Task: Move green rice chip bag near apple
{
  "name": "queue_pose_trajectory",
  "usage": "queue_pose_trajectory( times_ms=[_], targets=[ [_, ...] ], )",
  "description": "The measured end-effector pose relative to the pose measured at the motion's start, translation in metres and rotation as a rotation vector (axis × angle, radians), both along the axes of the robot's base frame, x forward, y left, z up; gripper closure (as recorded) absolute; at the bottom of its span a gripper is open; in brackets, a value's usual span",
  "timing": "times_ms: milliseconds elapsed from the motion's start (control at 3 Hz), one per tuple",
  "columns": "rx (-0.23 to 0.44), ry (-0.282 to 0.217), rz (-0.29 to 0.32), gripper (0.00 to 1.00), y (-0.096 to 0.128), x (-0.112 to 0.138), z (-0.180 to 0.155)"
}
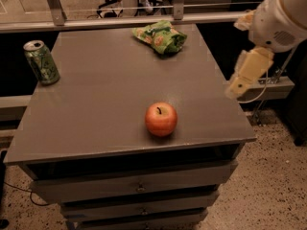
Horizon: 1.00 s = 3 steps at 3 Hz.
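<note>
Lying at the far edge of the table [105, 90], the bag [160, 36] is well apart from the apple [161, 119] near the front, so the whole move is left to do. The gripper [242, 78] hangs off the table's right side, holding nothing visible; it is wide open. The drawers [139, 188] below are closed, their contents hidden.

Light-green bag [160, 36], red-orange apple [161, 120], green can [42, 63], grey table [96, 104]; cream jaws off its right edge.
</note>
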<state>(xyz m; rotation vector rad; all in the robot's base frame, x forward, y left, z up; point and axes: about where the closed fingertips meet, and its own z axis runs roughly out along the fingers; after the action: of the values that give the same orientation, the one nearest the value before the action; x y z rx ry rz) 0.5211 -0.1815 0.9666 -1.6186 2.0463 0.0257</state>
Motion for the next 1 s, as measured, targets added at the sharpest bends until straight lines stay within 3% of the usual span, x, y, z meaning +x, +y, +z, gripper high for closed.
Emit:
queue_pose_trajectory(
  times_ms=[333,667,1000],
  targets=[
    [0.14,-0.089,0.02,0.0,0.027,0.069,0.004],
    [0.277,-0.138,-0.01,0.0,0.039,0.131,0.004],
    [0.277,-0.138,-0.01,0.0,0.039,0.131,0.004]
  ],
)
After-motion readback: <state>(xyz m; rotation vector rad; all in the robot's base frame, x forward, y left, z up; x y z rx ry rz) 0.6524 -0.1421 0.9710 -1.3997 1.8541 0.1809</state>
